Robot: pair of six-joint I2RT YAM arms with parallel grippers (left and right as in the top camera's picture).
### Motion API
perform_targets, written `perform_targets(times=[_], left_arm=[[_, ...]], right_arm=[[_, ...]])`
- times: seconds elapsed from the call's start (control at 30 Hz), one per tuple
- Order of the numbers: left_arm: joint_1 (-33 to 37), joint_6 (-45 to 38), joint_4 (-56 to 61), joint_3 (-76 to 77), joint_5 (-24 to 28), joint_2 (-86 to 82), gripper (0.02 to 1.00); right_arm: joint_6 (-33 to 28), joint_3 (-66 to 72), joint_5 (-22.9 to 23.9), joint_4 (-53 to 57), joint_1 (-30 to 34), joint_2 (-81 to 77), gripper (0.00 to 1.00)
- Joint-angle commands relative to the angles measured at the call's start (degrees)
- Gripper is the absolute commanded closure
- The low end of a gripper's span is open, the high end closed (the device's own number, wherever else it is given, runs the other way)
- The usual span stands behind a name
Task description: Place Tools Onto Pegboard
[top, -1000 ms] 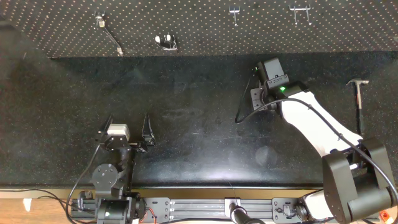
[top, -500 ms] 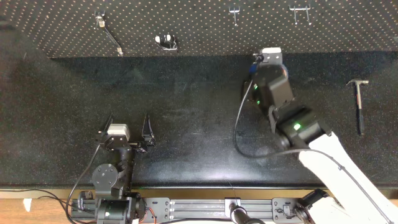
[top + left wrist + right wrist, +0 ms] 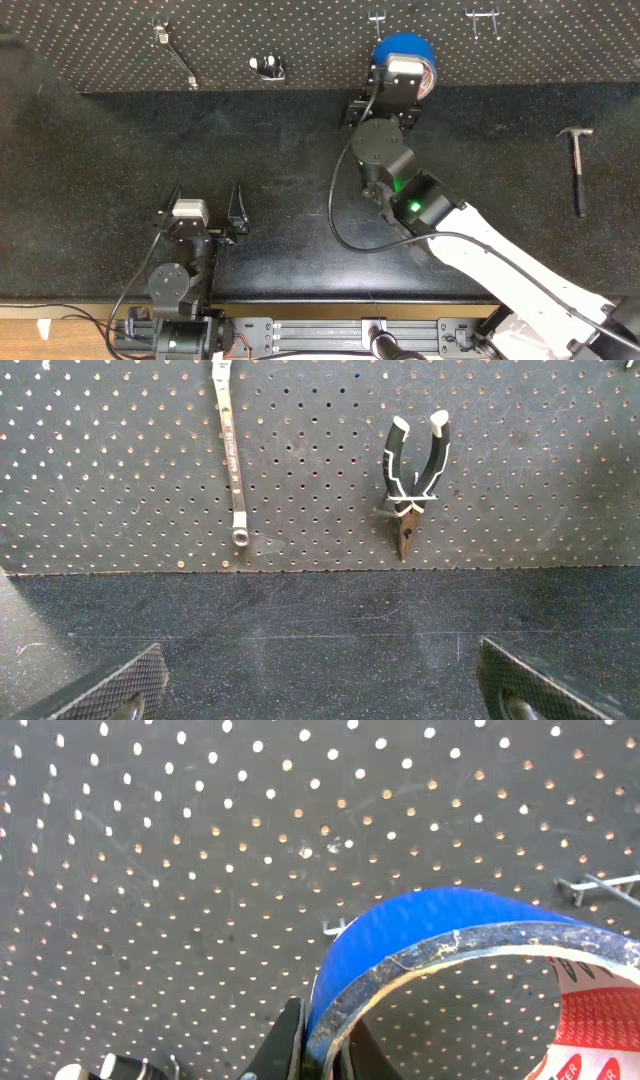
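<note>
The right gripper [image 3: 318, 1048] is closed tight on the wall of the blue tape roll [image 3: 450, 935], one finger outside the roll and one inside; the roll is held up before the pegboard [image 3: 300, 40], right of its middle and near a bare wire hook [image 3: 377, 18]; a second bare hook [image 3: 482, 20] hangs farther right. The roll's inner liner is white with red print, too cropped to read; no other writing can be made out. The left gripper [image 3: 205, 203] sits low at the near left with its fingers spread wide and nothing between them. On the board's left part hang a wrench [image 3: 228, 450] and, to its right, pliers [image 3: 412, 480], well apart. A hammer [image 3: 576, 165] lies on the dark table [image 3: 300, 160] near the right edge; a broad bare stretch of table separates the two arms.
</note>
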State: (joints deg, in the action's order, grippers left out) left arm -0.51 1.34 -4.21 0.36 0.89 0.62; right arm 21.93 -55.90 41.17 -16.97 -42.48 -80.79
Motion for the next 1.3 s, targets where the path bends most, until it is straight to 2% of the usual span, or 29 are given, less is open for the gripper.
perform_targets(times=[0.03,0.13,0.3,0.43,0.6,0.8,1.3], left_arm=[[0.31,0.09,-0.48,-0.04,-0.2,-0.42,0.023],[0.31,0.09,-0.5,-0.04,-0.17,-0.42,0.023],[0.31,0.09,-0.5,-0.04,-0.2,-0.42,0.023],[0.31,0.09,-0.48,-0.04,-0.2,-0.42,0.023],[0.31,0.09,-0.5,-0.04,-0.17,-0.42,0.023],[0.31,0.09,-0.48,-0.04,-0.17,-0.42,0.023],[0.31,0.09,-0.48,-0.04,-0.17,-0.42,0.023]], right_arm=[[-3.69,-0.81,-0.55,-1.68,-1.25,-1.53,0.925],[-7.08,-0.81,-3.26,-4.52,-1.38,-3.04,0.928],[-7.8,-0.81,-3.28,-6.71,-1.38,-5.75,0.928],[-12.83,-0.81,-3.3,-12.68,-1.38,-8.39,0.928],[-13.73,-0.83,-3.28,-15.5,-0.15,-10.99,0.928],[-16.7,-0.81,-3.28,-23.74,0.46,-14.91,0.93],[-19.28,-0.81,-3.06,-30.73,0.44,-18.21,0.919]])
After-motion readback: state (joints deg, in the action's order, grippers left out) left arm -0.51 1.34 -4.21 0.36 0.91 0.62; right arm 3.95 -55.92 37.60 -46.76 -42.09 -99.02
